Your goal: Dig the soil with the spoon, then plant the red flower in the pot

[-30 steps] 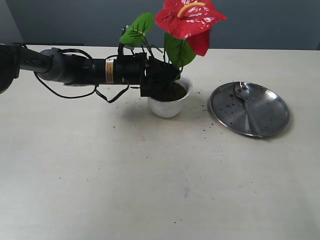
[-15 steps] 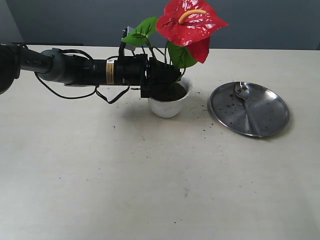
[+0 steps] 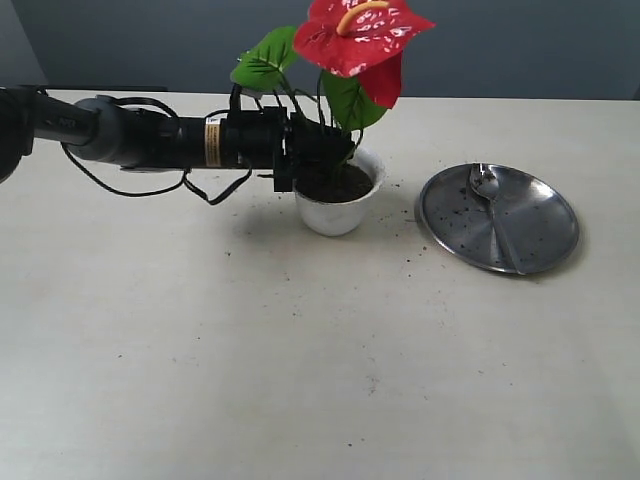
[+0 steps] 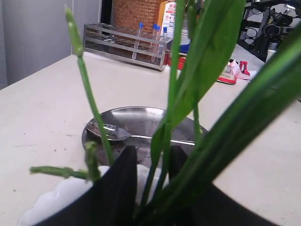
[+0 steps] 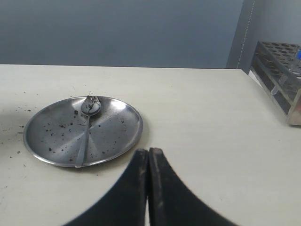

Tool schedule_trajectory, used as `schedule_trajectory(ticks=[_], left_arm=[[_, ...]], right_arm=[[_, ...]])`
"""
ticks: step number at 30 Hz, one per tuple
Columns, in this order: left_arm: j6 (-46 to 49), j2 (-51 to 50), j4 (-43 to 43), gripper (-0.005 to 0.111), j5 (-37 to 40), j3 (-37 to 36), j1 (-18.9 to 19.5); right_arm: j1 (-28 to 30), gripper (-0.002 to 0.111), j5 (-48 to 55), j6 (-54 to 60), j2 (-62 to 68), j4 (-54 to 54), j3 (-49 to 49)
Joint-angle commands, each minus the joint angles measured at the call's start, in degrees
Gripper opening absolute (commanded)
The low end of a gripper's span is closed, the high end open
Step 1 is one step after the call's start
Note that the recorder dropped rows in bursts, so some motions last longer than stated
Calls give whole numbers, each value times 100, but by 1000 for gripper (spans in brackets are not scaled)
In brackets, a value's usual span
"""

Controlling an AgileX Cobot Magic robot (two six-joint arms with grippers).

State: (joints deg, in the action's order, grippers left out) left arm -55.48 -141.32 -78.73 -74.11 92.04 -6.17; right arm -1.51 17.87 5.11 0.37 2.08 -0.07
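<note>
The left end effector (image 3: 322,150) reaches in from the left of the exterior view and pinches the thin green stems of the artificial red flower (image 3: 360,35), which has a glossy heart-shaped bloom, a yellow spike and broad green leaves. Its 2 dark fingers (image 4: 120,183) stand slightly apart with the stems between them, directly over the small white round pot (image 3: 338,212) with the scalloped rim. The flower stands roughly upright, its bloom well above the pot. The end effector partly hides where the stems meet the dark brown crumbly soil (image 3: 345,185) that fills the pot nearly to its rim.

The right end effector (image 5: 149,157) has its 2 fingers pressed together on nothing, above the pale tabletop (image 5: 202,122) and near the flat round steel plate (image 5: 51,139). The exterior view does not show it.

Both wrist views show a metal test-tube rack (image 4: 127,40) on the tabletop, outside the exterior view's frame. The left wrist view shows the stems close up, with the plate beyond them.

The slim shiny silver spoon (image 3: 495,215) lies on the plate among scattered soil crumbs. More crumbs dot the tabletop between pot and plate.
</note>
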Motion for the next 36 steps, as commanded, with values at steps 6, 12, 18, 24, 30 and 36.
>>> schedule_trajectory(ticks=[6, 12, 18, 24, 30, 36], left_arm=[[-134, -5, -476, 26, 415, -87, 60], [-134, 131, -509, 26, 415, -87, 60], [-249, 264, -558, 26, 415, -87, 60], [-290, 339, -659, 26, 415, -87, 60], [-304, 350, -617, 26, 415, -87, 71], [-414, 500, -629, 26, 415, -87, 185]], right_arm=[[12, -1, -42, 22, -37, -10, 7], [12, -1, -42, 22, -37, -10, 7], [12, -1, -42, 22, -37, -10, 7], [12, -1, -42, 22, -37, -10, 7], [12, -1, -42, 22, -37, -10, 7], [12, -1, -42, 22, -37, -10, 7]])
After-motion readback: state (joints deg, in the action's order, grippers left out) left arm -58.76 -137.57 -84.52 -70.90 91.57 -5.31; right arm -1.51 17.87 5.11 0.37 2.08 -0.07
